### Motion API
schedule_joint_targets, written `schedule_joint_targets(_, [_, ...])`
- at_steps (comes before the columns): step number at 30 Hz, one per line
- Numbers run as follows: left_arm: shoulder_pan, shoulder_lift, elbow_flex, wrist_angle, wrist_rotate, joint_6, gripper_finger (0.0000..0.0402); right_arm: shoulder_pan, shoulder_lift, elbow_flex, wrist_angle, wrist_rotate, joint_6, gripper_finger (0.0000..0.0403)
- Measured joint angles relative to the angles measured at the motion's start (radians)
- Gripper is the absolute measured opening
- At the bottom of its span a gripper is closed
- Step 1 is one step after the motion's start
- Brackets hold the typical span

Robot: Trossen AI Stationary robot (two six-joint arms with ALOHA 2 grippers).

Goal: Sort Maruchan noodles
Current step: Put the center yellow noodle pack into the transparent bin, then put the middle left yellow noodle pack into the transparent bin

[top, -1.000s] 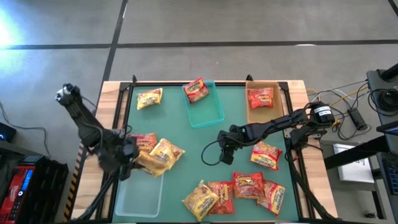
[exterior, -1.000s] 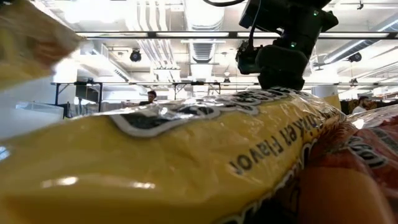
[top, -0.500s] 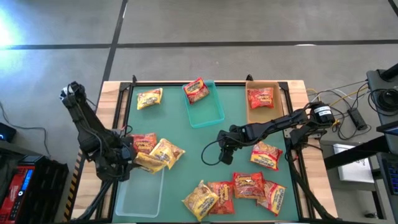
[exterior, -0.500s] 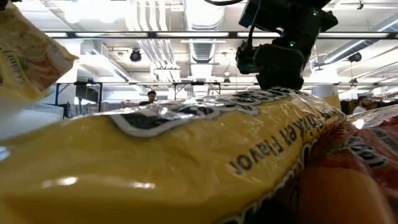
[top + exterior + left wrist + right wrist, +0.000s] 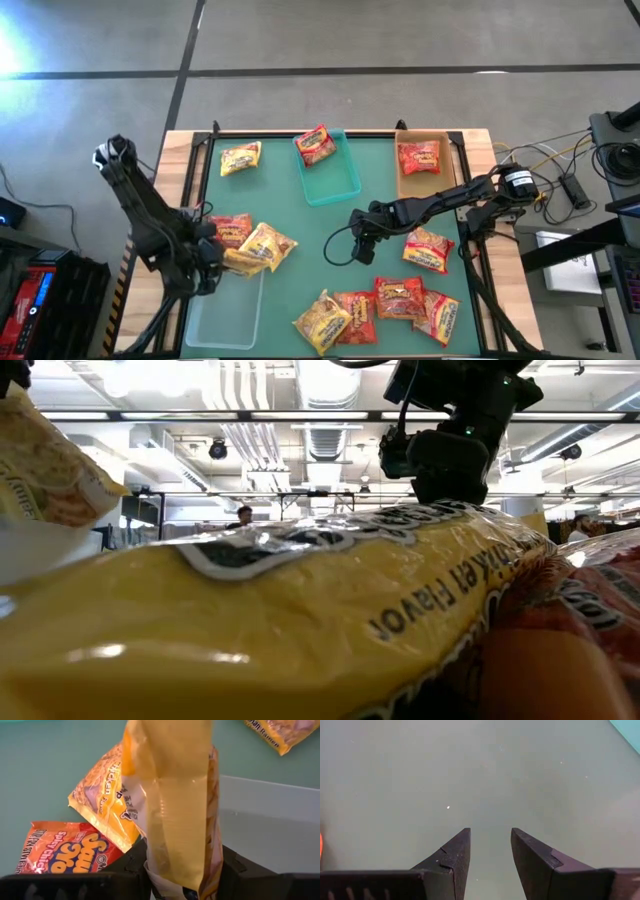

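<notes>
A green-topped table is seen from above, with ramen packets scattered on it and three bins. The landmark for this moment is the clear bin (image 5: 225,310), at the table's near-left corner.

A yellow Maruchan packet (image 5: 172,805) is held clamped in the left gripper (image 5: 205,268), which hangs at the far rim of the clear bin. In the left wrist view the packet is pinched at one end and extends lengthwise straight out from the jaws, its long axis in line with the fingers, and the clear bin's wall and floor are seen just beyond it. The packet therefore appears to be hanging at or just over the bin's far rim, not yet lying inside. The coming move is judged to turn on this: the packet's free end must be over the bin's floor, rather than the table, before release.

Just beyond the bin's far rim, a second yellow packet (image 5: 268,243) and a red-orange Saucy Noodles packet (image 5: 232,229) are lying on the table.

The right gripper (image 5: 366,240) is parked well away from the clear bin, over bare table near the middle, with its jaws slightly parted and nothing between them. The left arm is plainly the nearer one.

A cluster of packets (image 5: 380,305) is waiting on the table to the right of the clear bin.
</notes>
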Motion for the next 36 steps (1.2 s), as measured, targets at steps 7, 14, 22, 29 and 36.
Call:
schedule_joint_targets(7, [-0.002, 0.054, 0.0, -0.038, -0.023, -0.077, 0.0115, 0.0, 0.0, 0.0, 0.002, 0.0, 0.0, 0.0132])
schedule_joint_targets(14, [-0.006, 0.057, 0.0, -0.082, -0.023, -0.222, 0.0146, 0.0, 0.0, 0.0, 0.003, 0.0, 0.0, 0.0132])
schedule_joint_targets(22, [-0.006, 0.035, 0.004, -0.191, 0.047, -0.263, 0.0215, 0.0, 0.0, 0.0, 0.007, 0.0, 0.0, 0.0132])
schedule_joint_targets(29, [-0.006, 0.029, 0.07, -0.344, 0.049, -0.319, 0.024, 0.0, 0.0, 0.0, 0.024, 0.0, 0.0, 0.0132])
schedule_joint_targets(36, [-0.003, 0.027, 0.132, -0.401, -0.124, -0.304, 0.0245, 0.0, 0.0, 0.0, 0.026, 0.0, 0.0, 0.0132])
